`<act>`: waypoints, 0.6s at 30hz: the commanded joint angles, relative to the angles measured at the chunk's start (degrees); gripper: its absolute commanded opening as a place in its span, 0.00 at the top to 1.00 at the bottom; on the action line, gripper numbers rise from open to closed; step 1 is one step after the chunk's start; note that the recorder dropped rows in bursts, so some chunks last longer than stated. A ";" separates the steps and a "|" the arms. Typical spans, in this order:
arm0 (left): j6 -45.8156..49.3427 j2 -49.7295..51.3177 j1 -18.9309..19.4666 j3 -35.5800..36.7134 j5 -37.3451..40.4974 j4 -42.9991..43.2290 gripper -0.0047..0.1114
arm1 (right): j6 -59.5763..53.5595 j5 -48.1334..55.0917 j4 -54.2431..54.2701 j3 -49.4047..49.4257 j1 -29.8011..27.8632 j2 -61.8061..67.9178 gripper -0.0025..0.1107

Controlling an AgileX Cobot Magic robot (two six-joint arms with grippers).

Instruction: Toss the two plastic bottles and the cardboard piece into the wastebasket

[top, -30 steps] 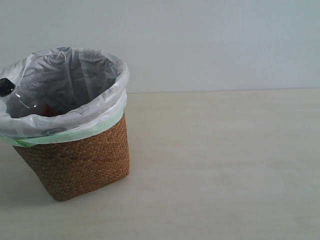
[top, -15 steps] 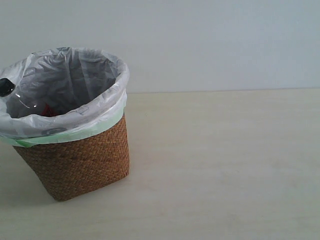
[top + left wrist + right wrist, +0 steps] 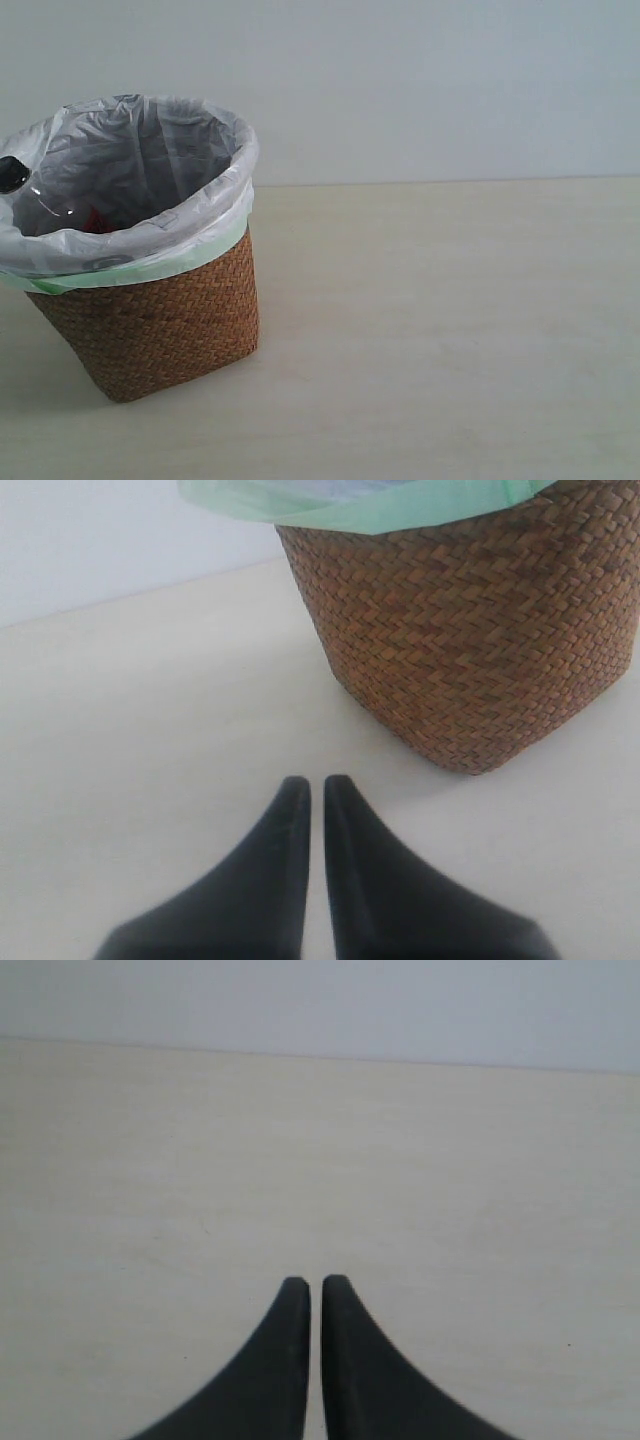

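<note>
The brown wicker wastebasket [image 3: 160, 315] stands at the left of the exterior view, lined with a white bag with a pale green edge. Inside it lies a clear bottle [image 3: 50, 205] with a black cap [image 3: 12, 173] and a bit of red label showing. The green-capped bottle and the cardboard piece are hidden or out of view. The left wrist view shows the wastebasket [image 3: 470, 640] a short way ahead of my left gripper [image 3: 315, 780], which is shut and empty. My right gripper [image 3: 315, 1280] is shut and empty over bare table. Neither gripper appears in the exterior view.
A pale wooden tabletop [image 3: 450, 330] stretches to the right of the wastebasket. A plain light wall [image 3: 420, 90] rises behind the table's far edge.
</note>
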 commanded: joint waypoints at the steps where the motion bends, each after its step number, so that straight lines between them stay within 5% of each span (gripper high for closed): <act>1: -0.54 -0.34 0.17 0.22 -0.17 -0.49 0.93 | -0.01 -0.27 -0.42 -0.06 -0.26 -0.26 0.97; 18: -0.54 -0.34 0.17 0.22 -0.17 -0.49 0.93 | 0.41 -0.27 -0.42 -0.06 -0.26 -0.26 0.97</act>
